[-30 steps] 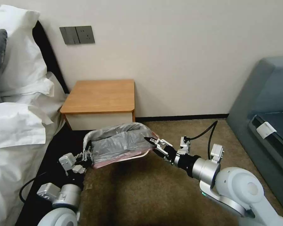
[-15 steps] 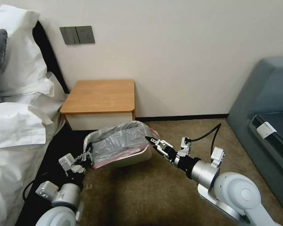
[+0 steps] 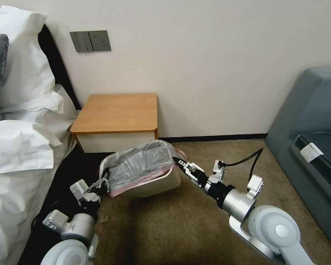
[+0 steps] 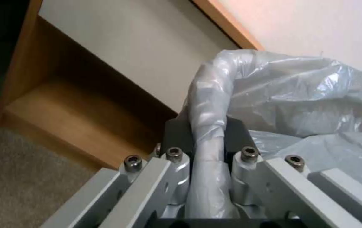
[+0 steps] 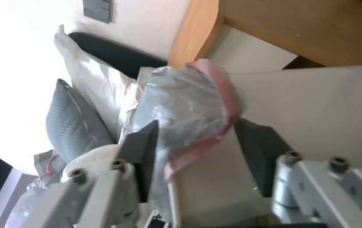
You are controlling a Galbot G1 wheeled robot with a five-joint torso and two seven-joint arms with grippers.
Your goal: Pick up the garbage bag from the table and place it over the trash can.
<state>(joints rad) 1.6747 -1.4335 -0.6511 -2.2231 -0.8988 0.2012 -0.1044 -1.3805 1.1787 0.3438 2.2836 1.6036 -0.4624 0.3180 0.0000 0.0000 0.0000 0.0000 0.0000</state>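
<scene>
Thin grey, pink-edged plastic garbage bag [image 3: 141,166]: draped over cream-white rounded trash can [image 3: 162,183] before the wooden table [image 3: 116,112]; left tool [image 3: 103,183] clamps rim film, right tool [image 3: 180,163] spread astride the opposite rim; seating step, next needs hem pulled down.

No writing, label, brand or number can be read anywhere — on any surface.

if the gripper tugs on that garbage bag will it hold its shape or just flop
Probably flop: the garbage bag looks thin and crinkled, sagging over the trash can. Likely very light. The left gripper pinches it against the can's rim, so it may slip or stretch.
</scene>
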